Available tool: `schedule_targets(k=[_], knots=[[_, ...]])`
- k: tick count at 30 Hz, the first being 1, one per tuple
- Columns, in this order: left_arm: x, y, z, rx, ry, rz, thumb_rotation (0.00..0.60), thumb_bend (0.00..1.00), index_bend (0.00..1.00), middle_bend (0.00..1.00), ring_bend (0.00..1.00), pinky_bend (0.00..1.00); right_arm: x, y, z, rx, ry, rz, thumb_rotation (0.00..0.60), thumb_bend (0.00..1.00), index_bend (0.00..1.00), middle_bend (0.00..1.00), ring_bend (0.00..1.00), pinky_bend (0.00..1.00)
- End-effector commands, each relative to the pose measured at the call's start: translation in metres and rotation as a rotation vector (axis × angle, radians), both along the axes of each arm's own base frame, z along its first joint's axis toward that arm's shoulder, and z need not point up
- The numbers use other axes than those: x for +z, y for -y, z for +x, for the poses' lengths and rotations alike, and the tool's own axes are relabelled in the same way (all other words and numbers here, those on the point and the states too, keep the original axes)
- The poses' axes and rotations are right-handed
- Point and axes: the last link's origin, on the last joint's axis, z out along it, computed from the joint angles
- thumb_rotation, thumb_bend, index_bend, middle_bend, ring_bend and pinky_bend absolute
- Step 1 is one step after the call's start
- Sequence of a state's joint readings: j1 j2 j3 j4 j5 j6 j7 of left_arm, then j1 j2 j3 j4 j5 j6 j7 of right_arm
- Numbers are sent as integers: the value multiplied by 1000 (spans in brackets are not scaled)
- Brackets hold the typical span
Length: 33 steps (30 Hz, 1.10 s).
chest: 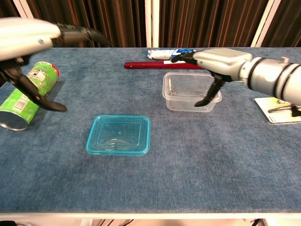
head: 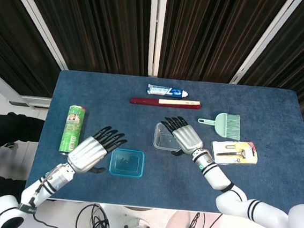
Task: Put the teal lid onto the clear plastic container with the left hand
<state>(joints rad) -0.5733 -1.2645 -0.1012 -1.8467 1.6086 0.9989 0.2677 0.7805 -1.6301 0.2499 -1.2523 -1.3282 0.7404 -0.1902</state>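
Note:
The teal lid (head: 127,163) (chest: 118,134) lies flat on the blue table near its front edge. My left hand (head: 93,151) (chest: 28,37) hovers just left of the lid with its fingers spread and holds nothing. The clear plastic container (head: 162,136) (chest: 186,92) stands to the lid's right and further back. My right hand (head: 184,136) (chest: 221,60) reaches over the container's right half, fingers stretched out above its rim. Its thumb hangs down against the container's near right corner. The hand hides that side of the container in the head view.
A green can (head: 72,129) (chest: 26,96) lies on its side at the left, behind my left hand. A toothpaste tube (head: 167,91) and a red strip (head: 165,102) lie at the back. A small brush (head: 226,124) and a razor pack (head: 235,153) lie to the right.

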Motion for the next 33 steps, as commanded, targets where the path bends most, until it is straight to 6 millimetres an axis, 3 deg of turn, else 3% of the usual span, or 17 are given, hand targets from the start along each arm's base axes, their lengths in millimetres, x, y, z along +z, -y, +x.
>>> schedule_targets(k=[1, 8, 13, 16, 25, 33], knots=[[-9, 1, 4, -3, -6, -24, 600, 61, 74, 39, 0, 0, -10, 11, 14, 8, -4, 6, 600, 35, 0, 0, 0, 0], [-25, 1, 11, 1, -19, -72, 600, 61, 74, 39, 0, 0, -21, 26, 31, 14, -9, 9, 600, 34, 0, 0, 0, 0], [-39, 3, 15, 4, -32, -115, 600, 61, 74, 40, 0, 0, -11, 17, 26, 30, 16, 10, 600, 35, 0, 0, 0, 0], [-51, 5, 17, 2, -46, -146, 600, 61, 74, 39, 0, 0, 10, 4, 12, 37, 42, -2, 600, 35, 0, 0, 0, 0], [-86, 8, 24, 73, -74, -220, 600, 61, 74, 39, 0, 0, 102, -39, -46, -7, 94, -170, 600, 34, 0, 0, 0, 0], [-104, 8, 22, 168, -122, -232, 600, 61, 74, 39, 0, 0, 138, -74, -92, -81, 95, -248, 600, 34, 0, 0, 0, 0]])
